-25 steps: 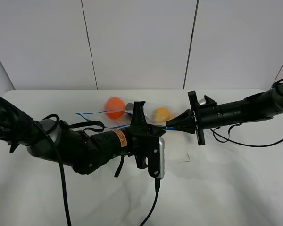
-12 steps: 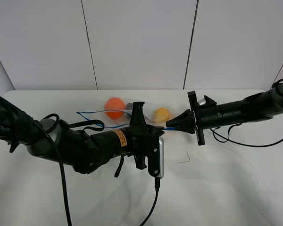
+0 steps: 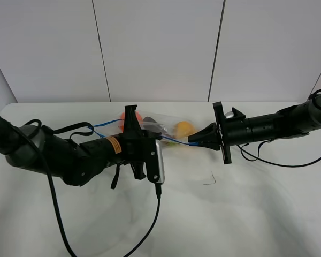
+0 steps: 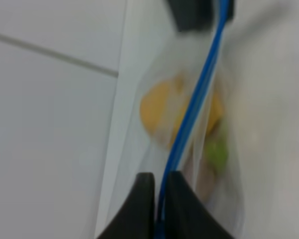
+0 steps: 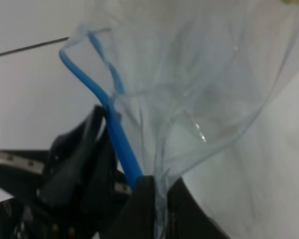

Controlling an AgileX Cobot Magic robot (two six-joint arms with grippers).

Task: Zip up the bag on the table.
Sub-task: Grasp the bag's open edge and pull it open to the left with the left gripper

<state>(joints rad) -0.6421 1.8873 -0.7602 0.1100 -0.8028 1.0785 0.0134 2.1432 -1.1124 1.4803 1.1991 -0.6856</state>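
The clear bag hangs stretched between my two grippers just above the white table. Its blue zipper strip runs between them. A yellow fruit shows through; an orange one is mostly hidden behind my left gripper. In the left wrist view the left gripper is shut on the blue strip. My right gripper is shut on the bag's right end; the right wrist view shows it pinching the strip and clear plastic.
A black cable trails from the left wrist camera over the table's front. A thin dark mark lies on the table below the right gripper. The right arm's cable loops at the right. A white panelled wall stands behind.
My left gripper has slid to the left along the blue zipper strip, away from the right gripper. The right gripper has held still on the bag's end.
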